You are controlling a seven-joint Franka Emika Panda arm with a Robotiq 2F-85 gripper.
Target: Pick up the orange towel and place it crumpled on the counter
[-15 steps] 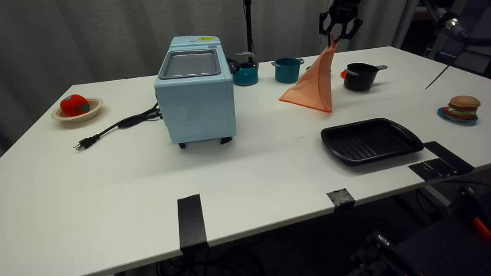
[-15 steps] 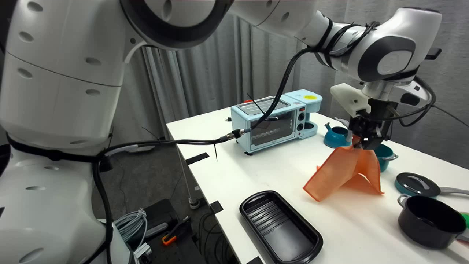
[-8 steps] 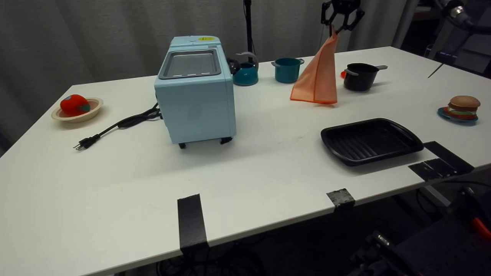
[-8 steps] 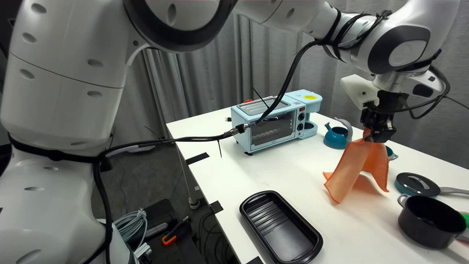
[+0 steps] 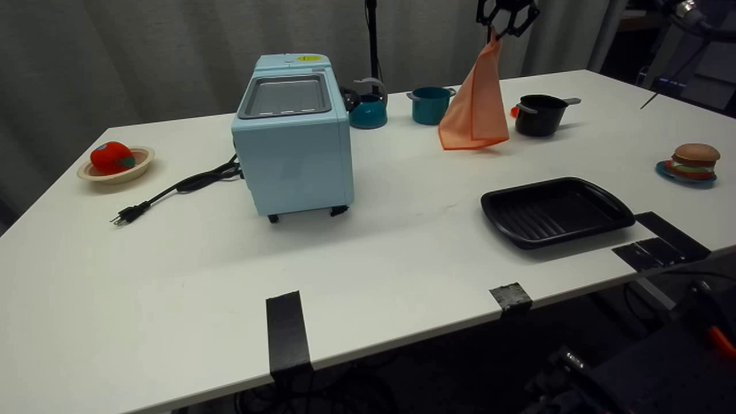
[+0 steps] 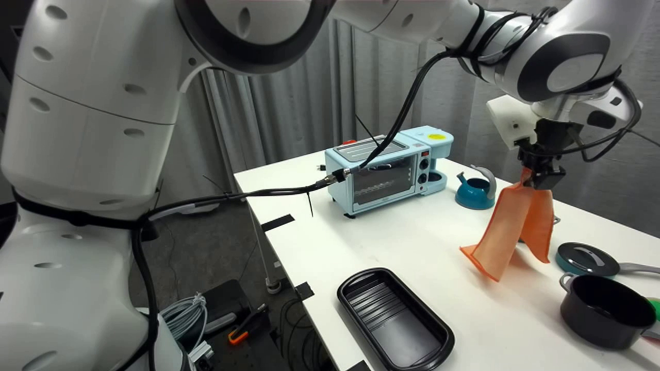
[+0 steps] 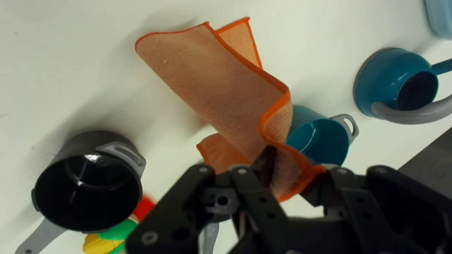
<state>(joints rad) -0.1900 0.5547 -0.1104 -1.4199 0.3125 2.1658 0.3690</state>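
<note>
At the left end of the worktop [image 5: 172,259], toward the far side, I have a shallow cream bowl [image 5: 118,177] with a rounded red item [image 5: 109,158] in it. Right of that, a black cord [image 5: 198,183] runs along the surface to the light-blue oven [image 5: 296,164], its plug [image 5: 130,214] lying at the left, nearer end. A strip of black tape [image 5: 288,333] crosses the near edge.

Just right of the oven and farther back stand the teal kettle [image 5: 368,113] and then the teal pot [image 5: 430,108], both upright.

Next comes my pincer [image 5: 494,37], raised over the far half of the worktop. I have it drawn nearly together, the gathered top of the orange towel [image 5: 480,106] nipped in its tips. The towel hangs from there in loose folds, wider at the bottom than the top; I can't tell whether its lowest corner touches the worktop. In the wrist view it partly covers the teal pot.

To its right stands the black pot [image 5: 540,119], with a yellow piece [image 7: 98,244] and a green piece [image 7: 119,230] just beside it. Nearer me lies the black grill pan [image 5: 558,213], well apart from the towel. Rightmost, a toy burger [image 5: 694,160] sits on a blue plate [image 5: 667,171].
</note>
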